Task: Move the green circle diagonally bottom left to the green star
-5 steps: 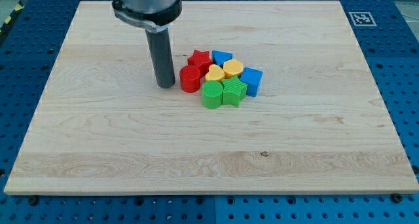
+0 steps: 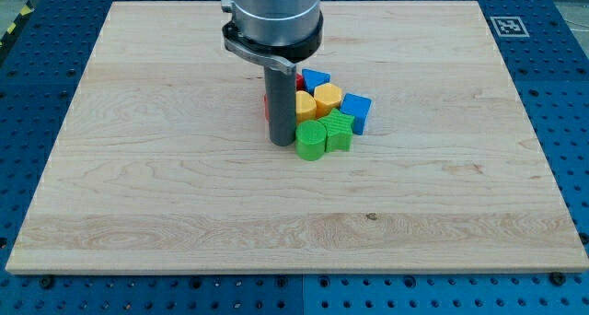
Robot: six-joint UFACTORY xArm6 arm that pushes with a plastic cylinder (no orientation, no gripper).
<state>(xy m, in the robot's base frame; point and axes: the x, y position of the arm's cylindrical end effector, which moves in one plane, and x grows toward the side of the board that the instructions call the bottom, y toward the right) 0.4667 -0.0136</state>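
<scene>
The green circle (image 2: pixel 312 141) sits at the lower left of a tight cluster of blocks near the middle of the wooden board (image 2: pixel 184 195). The green star (image 2: pixel 339 131) touches it on its right. My tip (image 2: pixel 282 143) rests on the board right against the green circle's left side. The rod hides most of the red circle (image 2: pixel 266 107) and the red star (image 2: pixel 299 80) behind it.
Two yellow blocks (image 2: pixel 306 104) (image 2: pixel 328 97) sit just above the green ones. A blue block (image 2: pixel 315 78) lies at the cluster's top and a blue block (image 2: pixel 356 110) at its right. A marker tag (image 2: pixel 507 25) is at the board's top right corner.
My tip has moved right and down, from left of the red circle to the green circle's left side. The green blocks have shifted slightly to the right.
</scene>
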